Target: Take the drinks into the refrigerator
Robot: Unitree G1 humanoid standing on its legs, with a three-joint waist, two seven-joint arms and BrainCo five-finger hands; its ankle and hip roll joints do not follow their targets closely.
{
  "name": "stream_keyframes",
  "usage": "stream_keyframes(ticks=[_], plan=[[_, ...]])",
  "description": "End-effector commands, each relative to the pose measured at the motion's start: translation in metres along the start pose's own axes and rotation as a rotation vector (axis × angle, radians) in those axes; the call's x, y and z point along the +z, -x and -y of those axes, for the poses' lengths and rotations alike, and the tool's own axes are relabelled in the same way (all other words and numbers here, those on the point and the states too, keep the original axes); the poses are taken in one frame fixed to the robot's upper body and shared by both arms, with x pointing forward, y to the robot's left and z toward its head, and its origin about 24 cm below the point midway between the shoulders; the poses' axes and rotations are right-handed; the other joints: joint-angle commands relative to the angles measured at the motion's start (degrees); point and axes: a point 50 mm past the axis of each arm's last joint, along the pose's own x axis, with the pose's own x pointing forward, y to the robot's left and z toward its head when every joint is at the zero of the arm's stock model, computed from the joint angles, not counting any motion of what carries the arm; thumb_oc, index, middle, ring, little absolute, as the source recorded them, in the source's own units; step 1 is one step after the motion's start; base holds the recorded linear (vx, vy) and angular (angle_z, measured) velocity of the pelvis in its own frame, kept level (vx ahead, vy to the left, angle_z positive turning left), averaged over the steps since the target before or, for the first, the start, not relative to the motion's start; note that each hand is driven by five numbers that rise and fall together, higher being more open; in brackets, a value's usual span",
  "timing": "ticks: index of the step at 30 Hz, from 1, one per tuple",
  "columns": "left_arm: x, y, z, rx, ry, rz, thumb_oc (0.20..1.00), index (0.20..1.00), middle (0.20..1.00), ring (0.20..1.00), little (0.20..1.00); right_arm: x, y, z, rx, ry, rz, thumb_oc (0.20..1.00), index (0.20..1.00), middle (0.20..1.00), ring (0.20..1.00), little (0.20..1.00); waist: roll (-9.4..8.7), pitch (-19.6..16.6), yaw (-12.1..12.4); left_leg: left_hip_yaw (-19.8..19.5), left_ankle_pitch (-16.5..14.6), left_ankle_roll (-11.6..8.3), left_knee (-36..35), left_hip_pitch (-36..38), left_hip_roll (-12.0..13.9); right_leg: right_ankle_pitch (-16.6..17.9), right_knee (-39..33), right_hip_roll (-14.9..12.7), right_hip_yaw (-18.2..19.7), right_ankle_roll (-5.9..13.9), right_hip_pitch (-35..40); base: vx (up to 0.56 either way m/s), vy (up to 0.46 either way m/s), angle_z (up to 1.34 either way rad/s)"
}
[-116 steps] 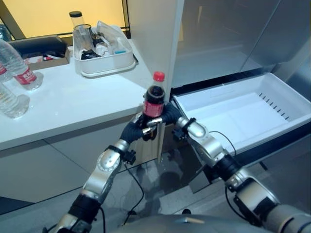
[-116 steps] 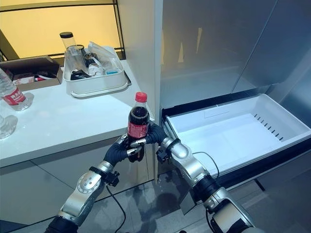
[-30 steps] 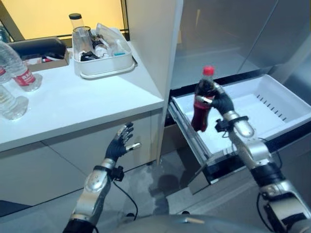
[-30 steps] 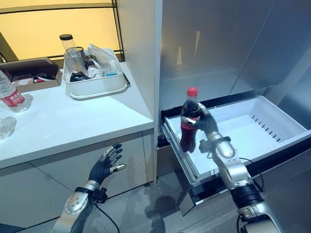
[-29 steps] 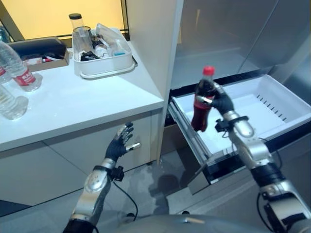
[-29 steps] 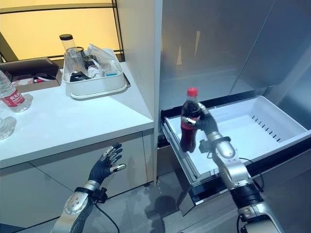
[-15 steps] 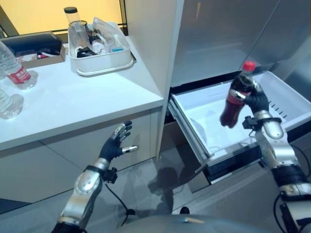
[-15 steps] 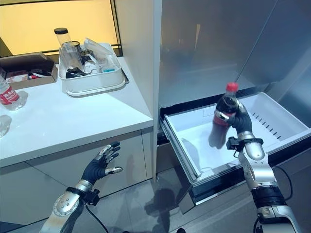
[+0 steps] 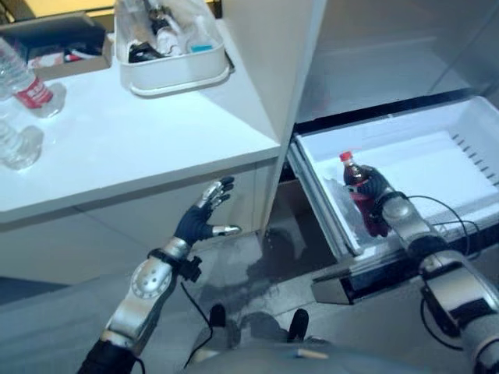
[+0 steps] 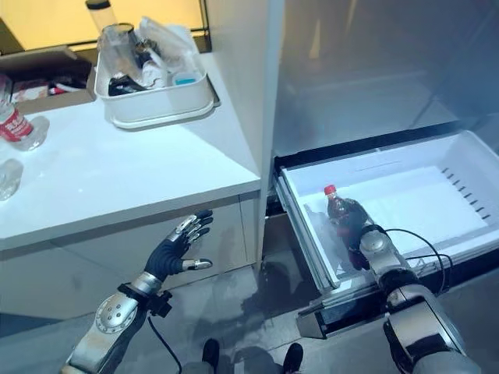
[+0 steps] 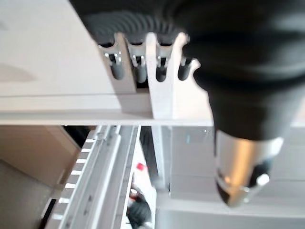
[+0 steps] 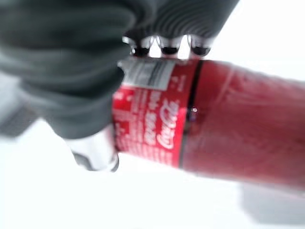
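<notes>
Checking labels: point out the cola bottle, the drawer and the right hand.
cola bottle [image 9: 348, 173], left eye view, dark neck.
drawer [image 10: 405, 160], right eye view, back rim.
right hand [image 9: 373, 189], left eye view, dark cover.

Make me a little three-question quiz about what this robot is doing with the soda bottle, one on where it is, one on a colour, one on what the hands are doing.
1. Where is the cola bottle?
A. On the white counter
B. Inside the open white fridge drawer
C. In the white tub

2. What colour is the bottle's cap?
A. Red
B. Blue
C. White

3. How is the robot's left hand?
A. Curled round the bottle
B. Gripping the drawer's edge
C. Open, holding nothing

Answers:
1. B: the bottle sits low in the fridge drawer, at its near left end, with the right hand wrapped round it.
2. A: a red cap tops the dark drink.
3. C: its fingers are spread in the air in front of the counter.
</notes>
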Motion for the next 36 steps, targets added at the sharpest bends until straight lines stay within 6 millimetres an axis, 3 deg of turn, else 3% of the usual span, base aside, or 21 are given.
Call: stream_keyframes(ticks=[1, 3, 6, 7, 8, 9, 10, 12, 13, 14, 18, 19, 20, 21, 22, 24, 28, 31, 33, 35, 36], plan=[[0.034, -0.016, 0.005, -0.046, -0.146, 0.182, 1.000, 1.000, 1.000, 1.000, 1.000, 0.050, -0.014, 0.023, -0.086, 0.189, 0.124, 0.200, 0.200, 0.200, 0.200, 0.200, -1.71, 2.7, 0.0, -2.5, -0.9, 2.58, -0.1, -3.0, -3.2, -2.4, 0.6, -1.6, -2.7, 3.32, 3.1, -0.04, 0.030, 0.18], [0.036, -0.017, 0.006, -0.051, -0.172, 0.192, 1.000, 1.000, 1.000, 1.000, 1.000, 0.048, -0.014, 0.019, -0.079, 0.223, 0.112, 0.200, 0.200, 0.200, 0.200, 0.200, -1.54, 3.1, 0.2, -2.7, -0.8, 2.59, -0.1, -3.4, -3.4, -2.3, 0.6, -1.7, -3.1, 3.35, 2.8, -0.04, 0.023, 0.18], [0.036, -0.021, 0.008, -0.049, -0.180, 0.195, 1.000, 1.000, 1.000, 1.000, 1.000, 0.038, -0.014, -0.008, 0.020, 0.520, 0.072, 0.200, 0.200, 0.200, 0.200, 0.200, -0.77, 5.1, 2.0, -4.6, 0.1, 2.56, -0.1, -6.0, -4.1, -2.2, 0.9, -2.4, -4.7, 3.39, 1.8, -0.06, 0.020, 0.20], [0.036, -0.021, 0.008, -0.048, -0.180, 0.195, 1.000, 1.000, 1.000, 1.000, 1.000, 0.038, -0.014, -0.008, 0.020, 0.522, 0.073, 0.200, 0.200, 0.200, 0.200, 0.200, -0.74, 5.1, 1.8, -4.7, 0.1, 2.56, -0.1, -6.1, -4.1, -2.2, 0.9, -2.4, -4.9, 3.39, 1.8, -0.05, 0.024, 0.33], [0.034, -0.022, 0.010, -0.047, -0.165, 0.187, 1.000, 1.000, 1.000, 1.000, 1.000, 0.039, -0.012, -0.021, 0.053, 0.616, 0.095, 0.200, 0.200, 0.200, 0.200, 0.200, -0.38, 5.9, 2.5, -5.5, 0.5, 2.47, -0.1, -6.9, -4.3, -2.1, 0.9, -2.8, -5.7, 3.47, 1.6, -0.03, 0.018, 0.27], [0.034, -0.022, 0.010, -0.047, -0.165, 0.187, 1.000, 1.000, 1.000, 1.000, 1.000, 0.039, -0.012, -0.021, 0.052, 0.618, 0.095, 0.200, 0.200, 0.200, 0.200, 0.200, -0.34, 5.9, 2.3, -5.6, 0.5, 2.48, -0.1, -7.0, -4.4, -2.1, 0.9, -2.8, -5.8, 3.48, 1.6, -0.04, 0.023, 0.25], [0.029, -0.023, 0.011, -0.045, -0.145, 0.170, 1.000, 1.000, 1.000, 1.000, 1.000, 0.041, -0.011, -0.035, 0.098, 0.702, 0.125, 0.200, 0.200, 0.200, 0.200, 0.200, -0.06, 6.4, 2.8, -6.3, 0.7, 2.39, -0.1, -7.4, -4.6, -2.1, 1.0, -3.1, -6.7, 3.54, 1.5, -0.01, 0.005, 0.12], [0.028, -0.024, 0.011, -0.044, -0.137, 0.168, 1.000, 1.000, 1.000, 1.000, 1.000, 0.045, -0.011, -0.036, 0.090, 0.713, 0.139, 0.203, 0.203, 0.203, 0.203, 0.203, 0.07, 6.6, 2.8, -6.9, 0.9, 2.39, -0.1, -7.8, -4.8, -2.1, 0.9, -3.2, -7.2, 3.56, 1.5, -0.02, 0.003, 0.17], [0.027, -0.024, 0.012, -0.043, -0.127, 0.163, 1.000, 1.000, 1.000, 1.000, 1.000, 0.048, -0.010, -0.042, 0.108, 0.750, 0.159, 0.369, 0.369, 0.369, 0.369, 0.369, 0.20, 6.8, 3.0, -7.1, 1.0, 2.31, -0.1, -8.0, -4.8, -2.1, 0.9, -3.3, -7.4, 3.60, 1.4, -0.05, 0.010, 0.14], [0.028, -0.028, 0.013, -0.049, -0.116, 0.172, 1.000, 1.000, 1.000, 1.000, 1.000, 0.055, -0.009, -0.052, 0.122, 0.756, 0.184, 1.000, 1.000, 1.000, 1.000, 1.000, 0.55, 7.0, 3.3, -7.9, 1.4, 2.15, -0.1, -8.7, -5.2, -2.0, 0.9, -3.6, -8.0, 3.63, 1.3, -0.04, 0.013, 0.07], [0.031, -0.034, 0.015, -0.056, -0.123, 0.188, 1.000, 1.000, 1.000, 1.000, 1.000, 0.073, -0.008, -0.060, 0.116, 0.690, 0.238, 1.000, 1.000, 1.000, 1.000, 1.000, 1.05, 7.2, 3.1, -9.0, 1.6, 2.02, -0.1, -9.2, -5.6, -2.0, 0.8, -4.1, -9.2, 3.72, 1.5, -0.03, 0.011, 0.22], [0.033, -0.035, 0.015, -0.057, -0.135, 0.194, 1.000, 1.000, 1.000, 1.000, 1.000, 0.082, -0.008, -0.059, 0.098, 0.633, 0.267, 1.000, 1.000, 1.000, 1.000, 1.000, 1.17, 7.1, 2.8, -9.3, 1.6, 2.07, -0.1, -9.3, -5.7, -1.9, 0.8, -4.3, -9.4, 3.80, 1.5, -0.03, 0.044, 0.22], [0.037, -0.039, 0.011, -0.045, -0.176, 0.210, 1.000, 1.000, 1.000, 1.000, 1.000, 0.097, -0.004, -0.052, 0.052, 0.460, 0.335, 1.000, 1.000, 1.000, 1.000, 1.000, 1.29, 7.2, 2.0, -9.2, 1.1, 2.08, -0.1, -9.1, -5.7, -2.0, 1.0, -4.4, -9.4, 3.95, 1.5, -0.03, 0.047, 0.18], [0.038, -0.039, 0.011, -0.047, -0.176, 0.211, 1.000, 1.000, 1.000, 1.000, 1.000, 0.097, -0.004, -0.051, 0.051, 0.459, 0.333, 1.000, 1.000, 1.000, 1.000, 1.000, 1.30, 7.2, 2.0, -9.2, 1.5, 2.19, -0.1, -9.3, -5.9, -1.6, 0.9, -4.6, -9.5, 3.96, 1.4, -0.04, 0.045, 0.08], [0.039, -0.039, 0.010, -0.045, -0.197, 0.215, 1.000, 1.000, 1.000, 1.000, 1.000, 0.098, -0.003, -0.044, 0.034, 0.316, 0.338, 1.000, 1.000, 1.000, 1.000, 1.000, 1.22, 7.2, 1.5, -9.2, 1.5, 2.29, -0.1, -9.2, -5.9, -1.6, 0.9, -4.6, -9.4, 3.97, 1.4, 0.00, 0.000, 0.00], [0.044, -0.040, 0.010, -0.050, -0.229, 0.237, 1.000, 1.000, 1.000, 1.000, 1.000, 0.089, 0.003, -0.039, -0.015, 0.046, 0.329, 1.000, 1.000, 1.000, 1.000, 1.000, 1.12, 7.0, 0.5, -9.0, 1.2, 2.64, -0.1, -8.9, -6.0, -1.5, 1.1, -4.9, -9.1, 4.05, 1.5, -0.01, 0.046, 0.02], [0.043, -0.040, 0.007, -0.038, -0.209, 0.238, 1.000, 1.000, 1.000, 1.000, 1.000, 0.072, 0.014, -0.011, -0.164, -0.300, 0.341, 1.000, 1.000, 1.000, 1.000, 1.000, 0.79, 6.6, -1.4, -8.6, 0.3, 3.06, -0.1, -7.8, -6.1, -2.1, 2.1, -5.3, -8.7, 4.08, 1.8, 0.00, 0.029, -0.01], [0.030, -0.038, 0.002, -0.018, -0.162, 0.185, 1.000, 1.000, 1.000, 1.000, 1.000, 0.045, 0.037, 0.030, -0.361, -0.541, 0.384, 1.000, 1.000, 1.000, 1.000, 1.000, 0.13, 5.6, -4.0, -7.3, -0.5, 3.44, -0.1, -6.6, -6.1, -2.5, 2.8, -5.4, -7.5, 4.00, 1.9, 0.03, 0.040, 0.01], [0.026, -0.038, 0.000, -0.016, -0.159, 0.165, 1.000, 1.000, 1.000, 1.000, 1.000, 0.037, 0.044, 0.033, -0.387, -0.583, 0.390, 1.000, 1.000, 1.000, 1.000, 1.000, -0.06, 5.3, -4.6, -6.9, -0.7, 3.47, -0.1, -6.3, -6.0, -2.6, 2.9, -5.4, -7.1, 3.99, 1.9, 0.05, 0.012, -0.05], [0.020, -0.035, -0.004, -0.017, -0.183, 0.136, 1.000, 1.000, 1.000, 1.000, 1.000, 0.010, 0.063, 0.046, -0.481, -0.680, 0.382, 1.000, 1.000, 1.000, 1.000, 1.000, -0.45, 4.2, -6.1, -6.0, -1.3, 3.55, -0.1, -5.3, -5.7, -3.0, 2.9, -5.1, -6.3, 3.99, 2.2, 0.06, -0.002, -0.16], [0.020, -0.035, -0.004, -0.020, -0.182, 0.136, 1.000, 1.000, 1.000, 1.000, 1.000, 0.009, 0.064, 0.046, -0.482, -0.680, 0.380, 1.000, 1.000, 1.000, 1.000, 1.000, -0.47, 4.1, -6.1, -6.0, -1.0, 3.65, -0.1, -5.4, -5.8, -2.7, 2.9, -5.2, -6.3, 3.97, 2.1, 0.05, -0.010, -0.14]])
